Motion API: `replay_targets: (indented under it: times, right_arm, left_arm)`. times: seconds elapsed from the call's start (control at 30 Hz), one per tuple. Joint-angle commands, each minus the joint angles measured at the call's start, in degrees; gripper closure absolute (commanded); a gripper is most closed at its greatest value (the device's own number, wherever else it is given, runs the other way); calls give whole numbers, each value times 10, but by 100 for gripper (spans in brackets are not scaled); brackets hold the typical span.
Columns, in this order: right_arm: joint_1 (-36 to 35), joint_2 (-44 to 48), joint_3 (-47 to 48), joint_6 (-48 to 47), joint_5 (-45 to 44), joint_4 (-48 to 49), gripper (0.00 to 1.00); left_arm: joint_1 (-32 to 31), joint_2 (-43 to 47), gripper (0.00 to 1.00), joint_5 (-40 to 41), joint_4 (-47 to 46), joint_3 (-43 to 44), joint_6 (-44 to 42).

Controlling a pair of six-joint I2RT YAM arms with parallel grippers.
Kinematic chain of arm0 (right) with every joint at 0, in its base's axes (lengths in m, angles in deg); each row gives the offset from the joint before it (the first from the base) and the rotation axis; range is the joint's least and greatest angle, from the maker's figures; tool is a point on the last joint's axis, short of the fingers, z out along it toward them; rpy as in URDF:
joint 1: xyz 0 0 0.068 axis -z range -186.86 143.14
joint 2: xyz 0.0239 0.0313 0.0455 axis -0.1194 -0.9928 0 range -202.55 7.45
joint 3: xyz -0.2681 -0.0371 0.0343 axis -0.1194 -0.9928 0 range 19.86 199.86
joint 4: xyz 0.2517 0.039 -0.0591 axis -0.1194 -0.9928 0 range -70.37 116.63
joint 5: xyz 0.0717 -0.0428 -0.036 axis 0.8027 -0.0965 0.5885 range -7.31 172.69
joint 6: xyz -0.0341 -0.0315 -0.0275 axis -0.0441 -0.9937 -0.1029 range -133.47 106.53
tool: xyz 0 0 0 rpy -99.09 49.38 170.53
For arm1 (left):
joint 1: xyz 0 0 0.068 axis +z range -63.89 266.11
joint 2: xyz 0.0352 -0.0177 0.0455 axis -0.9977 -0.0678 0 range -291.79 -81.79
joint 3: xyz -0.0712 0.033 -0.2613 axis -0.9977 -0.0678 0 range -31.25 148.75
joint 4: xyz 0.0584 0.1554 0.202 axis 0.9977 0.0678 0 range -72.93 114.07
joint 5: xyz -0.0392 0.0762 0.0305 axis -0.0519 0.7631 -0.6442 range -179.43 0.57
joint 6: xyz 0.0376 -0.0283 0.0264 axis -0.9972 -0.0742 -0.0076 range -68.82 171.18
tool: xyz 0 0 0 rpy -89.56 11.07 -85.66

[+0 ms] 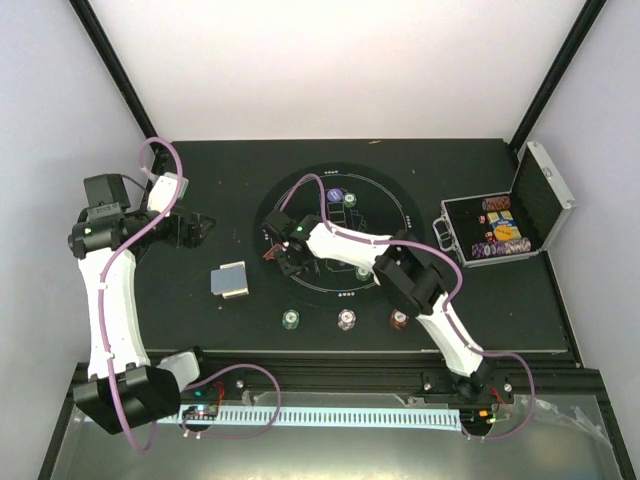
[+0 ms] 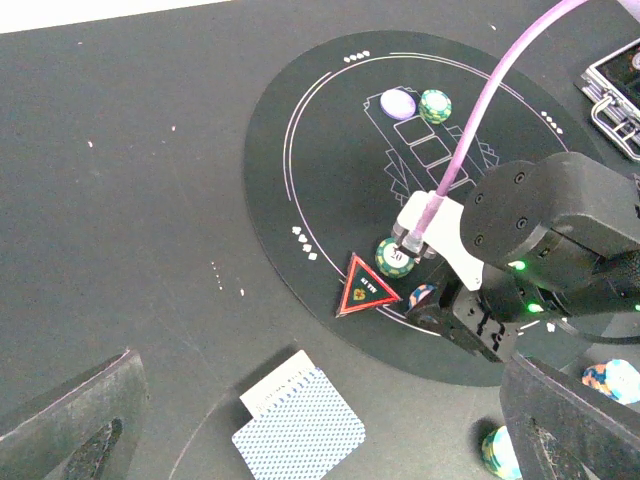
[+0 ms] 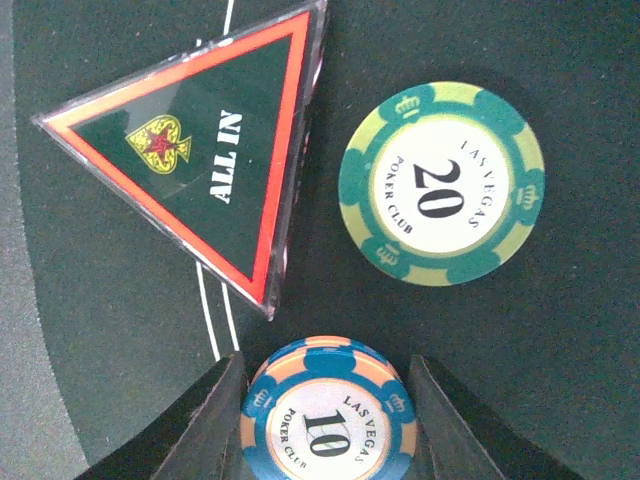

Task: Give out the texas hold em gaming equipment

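Observation:
My right gripper [image 1: 279, 258] is low over the left part of the round black mat [image 1: 398, 212]. Its fingers close round a blue "10" chip [image 3: 328, 420], which also shows in the left wrist view [image 2: 422, 295]. Just beyond the chip lie the red "ALL IN" triangle marker [image 3: 200, 150] and a green "20" chip [image 3: 441, 183]. The deck of blue-backed cards [image 1: 229, 280] lies on the table left of the mat, one white card sticking out from under it [image 2: 300, 420]. My left gripper [image 1: 198, 228] hovers open and empty above the deck.
A purple round button [image 1: 335, 196] and a green chip [image 1: 350, 198] sit at the mat's far side. Three stacks of chips, green [image 1: 290, 320], white [image 1: 346, 320] and maroon [image 1: 398, 320], lie in a row in front of the mat. The open silver case [image 1: 505, 230] with more chips stands at the right.

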Motion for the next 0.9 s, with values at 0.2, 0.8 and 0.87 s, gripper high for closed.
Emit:
replay_targets:
  times: [0.2,0.8,0.87]
  right_arm:
    - [11,47,0,-13,-7,-7,37]
    - [-25,402,-414,57,-31,12,18]
    - [-38,422,-447,73,-26,15,16]
  left_arm:
    - [3,8,1,-18,7,16,2]
    - [3,14,1,-37,2,14,13]
    - [3,16,1,-36,1,12,11]
